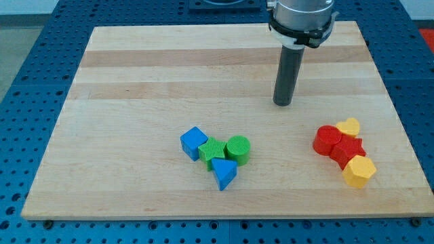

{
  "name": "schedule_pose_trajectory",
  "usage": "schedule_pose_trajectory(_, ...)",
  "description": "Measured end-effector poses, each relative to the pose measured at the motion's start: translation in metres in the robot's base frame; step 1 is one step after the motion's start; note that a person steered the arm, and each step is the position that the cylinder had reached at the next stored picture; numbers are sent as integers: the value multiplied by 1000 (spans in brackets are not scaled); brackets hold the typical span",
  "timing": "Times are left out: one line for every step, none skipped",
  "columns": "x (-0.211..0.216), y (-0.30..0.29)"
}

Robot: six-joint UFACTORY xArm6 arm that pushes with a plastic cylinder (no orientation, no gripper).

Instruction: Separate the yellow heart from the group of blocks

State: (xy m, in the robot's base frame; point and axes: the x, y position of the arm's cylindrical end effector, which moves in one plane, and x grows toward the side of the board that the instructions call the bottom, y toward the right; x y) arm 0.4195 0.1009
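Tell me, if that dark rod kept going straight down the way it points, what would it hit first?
My tip points straight down at the bare wooden board, apparently touching it already. No block lies beneath; the yellow heart sits off toward the view's lower right.

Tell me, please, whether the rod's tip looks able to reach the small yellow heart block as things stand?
Probably yes. My tip stands up and to the view's left of the yellow heart block, with only bare wooden board between them; the red blocks lie below the heart, not in the path.

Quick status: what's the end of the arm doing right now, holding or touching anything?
No gripper: a bare rod. My tip rests on the board, touching no block, holding nothing.
It stands toward the view's top-left of the yellow heart, clearly apart.
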Motion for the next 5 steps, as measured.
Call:
schedule_pose_trajectory(0,0)
schedule_pose_trajectory(1,13)
schedule_pose_trajectory(1,48)
schedule_pose_trajectory(4,82)
schedule_pose_trajectory(22,113)
